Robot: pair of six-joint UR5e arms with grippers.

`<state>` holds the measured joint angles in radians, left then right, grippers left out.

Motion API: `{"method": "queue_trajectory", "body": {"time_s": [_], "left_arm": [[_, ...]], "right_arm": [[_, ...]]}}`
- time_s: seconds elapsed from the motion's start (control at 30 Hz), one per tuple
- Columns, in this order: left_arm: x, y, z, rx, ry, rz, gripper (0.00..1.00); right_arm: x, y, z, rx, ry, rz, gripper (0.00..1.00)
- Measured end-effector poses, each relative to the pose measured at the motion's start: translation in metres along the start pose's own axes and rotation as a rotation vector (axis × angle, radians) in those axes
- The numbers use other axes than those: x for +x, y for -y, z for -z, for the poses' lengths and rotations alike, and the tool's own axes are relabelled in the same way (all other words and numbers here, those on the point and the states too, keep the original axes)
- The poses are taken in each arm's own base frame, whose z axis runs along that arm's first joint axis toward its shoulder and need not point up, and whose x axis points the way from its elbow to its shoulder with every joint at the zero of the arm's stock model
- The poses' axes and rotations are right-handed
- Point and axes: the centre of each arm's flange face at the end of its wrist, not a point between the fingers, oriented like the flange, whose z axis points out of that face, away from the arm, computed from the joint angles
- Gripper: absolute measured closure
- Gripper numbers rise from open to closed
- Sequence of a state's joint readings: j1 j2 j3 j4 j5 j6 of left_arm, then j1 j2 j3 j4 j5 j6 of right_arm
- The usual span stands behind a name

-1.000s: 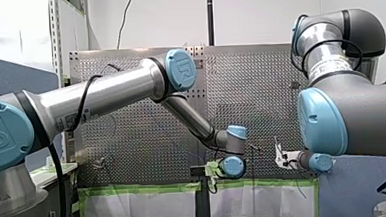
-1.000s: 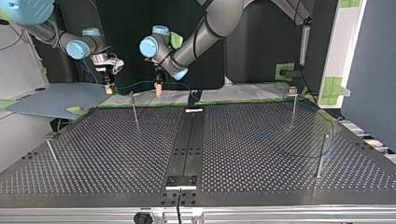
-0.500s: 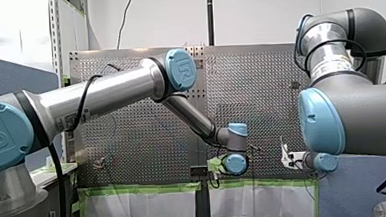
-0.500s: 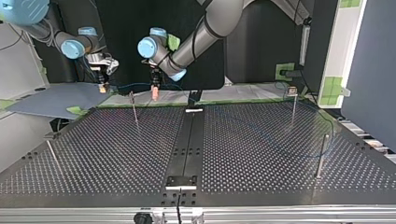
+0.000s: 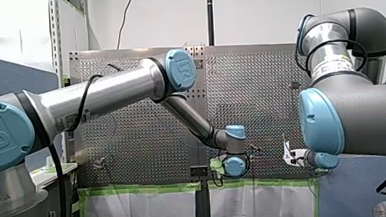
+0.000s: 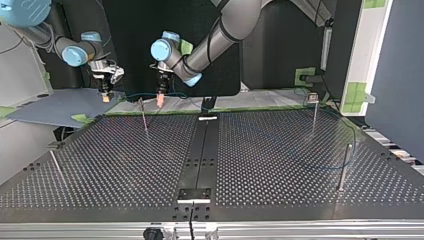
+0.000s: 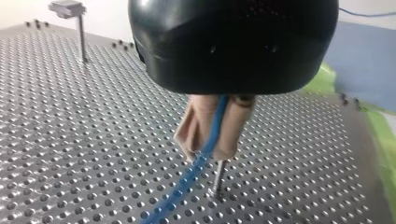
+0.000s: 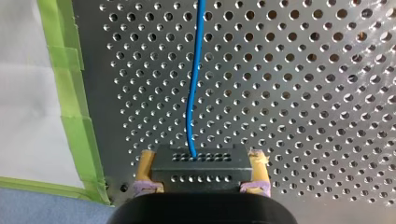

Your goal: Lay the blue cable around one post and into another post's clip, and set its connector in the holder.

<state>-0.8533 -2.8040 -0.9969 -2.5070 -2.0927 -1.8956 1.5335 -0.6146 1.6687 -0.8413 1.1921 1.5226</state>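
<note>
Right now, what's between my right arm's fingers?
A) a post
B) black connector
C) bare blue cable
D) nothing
B: the right wrist view shows the black connector clamped between the fingers, with the blue cable running out of it.

Perforated metal table (image 6: 125, 165) — thin posts (image 6: 343, 167) stand on it; blue cable (image 8: 196, 46) trails across; green tape (image 8: 74, 116) along one edge.
</note>
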Motion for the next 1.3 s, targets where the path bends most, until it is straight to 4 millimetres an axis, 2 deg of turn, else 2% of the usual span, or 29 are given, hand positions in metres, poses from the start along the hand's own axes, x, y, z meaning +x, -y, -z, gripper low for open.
{"method": "queue_trajectory", "body": {"time_s": [0.47,0.9,1.3], "left_arm": [[-0.009,-0.003,-0.016,0.026,0.075,0.045,1.00],[0.006,-0.018,-0.004,0.027,0.035,0.023,1.00],[0.000,-0.024,-0.015,0.020,0.044,0.026,1.00]], "right_arm": [[0.007,-0.003,-0.007,-0.001,-0.012,0.003,1.00],[0.009,-0.003,-0.009,0.001,-0.023,0.006,1.00],[0.013,-0.006,-0.013,0.000,-0.034,-0.001,1.00]]}}
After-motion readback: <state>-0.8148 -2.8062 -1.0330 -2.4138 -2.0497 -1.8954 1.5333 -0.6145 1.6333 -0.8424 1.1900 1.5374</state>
